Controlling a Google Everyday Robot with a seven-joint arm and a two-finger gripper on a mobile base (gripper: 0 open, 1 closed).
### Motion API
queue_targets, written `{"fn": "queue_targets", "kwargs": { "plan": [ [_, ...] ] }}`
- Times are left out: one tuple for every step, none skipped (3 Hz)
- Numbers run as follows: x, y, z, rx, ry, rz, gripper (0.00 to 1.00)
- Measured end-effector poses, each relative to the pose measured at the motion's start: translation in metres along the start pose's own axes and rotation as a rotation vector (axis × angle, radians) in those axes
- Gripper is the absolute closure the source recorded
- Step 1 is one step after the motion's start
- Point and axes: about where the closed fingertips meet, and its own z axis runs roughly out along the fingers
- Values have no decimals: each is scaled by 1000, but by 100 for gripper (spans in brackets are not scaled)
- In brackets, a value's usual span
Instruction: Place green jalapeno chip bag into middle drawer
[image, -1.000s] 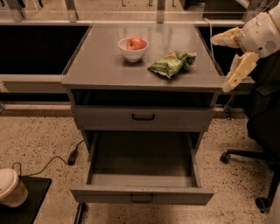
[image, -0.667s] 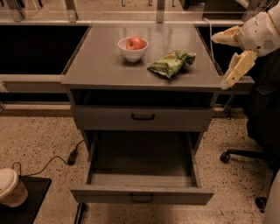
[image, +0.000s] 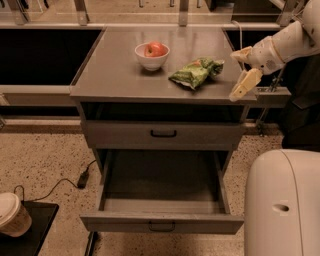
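The green jalapeno chip bag (image: 196, 73) lies flat on the grey cabinet top (image: 115, 75), right of centre. My gripper (image: 240, 69) hovers open and empty at the top's right edge, just right of the bag and apart from it. One tan finger (image: 240, 53) points left and the other (image: 245, 85) hangs down. The middle drawer (image: 162, 223) is pulled fully out below, its deep tray (image: 162, 182) bare. Its low front panel carries a thin black handle.
A white bowl with a red apple (image: 152, 54) stands on the top, left of the bag. The drawer with the taller front panel (image: 162, 134) is closed. A white robot body part (image: 282, 205) fills the lower right. A paper cup (image: 12, 215) on a black surface and a cable (image: 65, 182) on the floor are at left.
My gripper has moved left, closer to the chip bag, still open. The white robot body part at the lower right has come further into view. The bag, bowl and drawers have not moved.
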Motion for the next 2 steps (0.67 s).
{"fn": "queue_targets", "kwargs": {
  "plan": [
    [0,0,0,0,0,0,0],
    [-16,-5,8,1,-35,-26,0]
  ]
}}
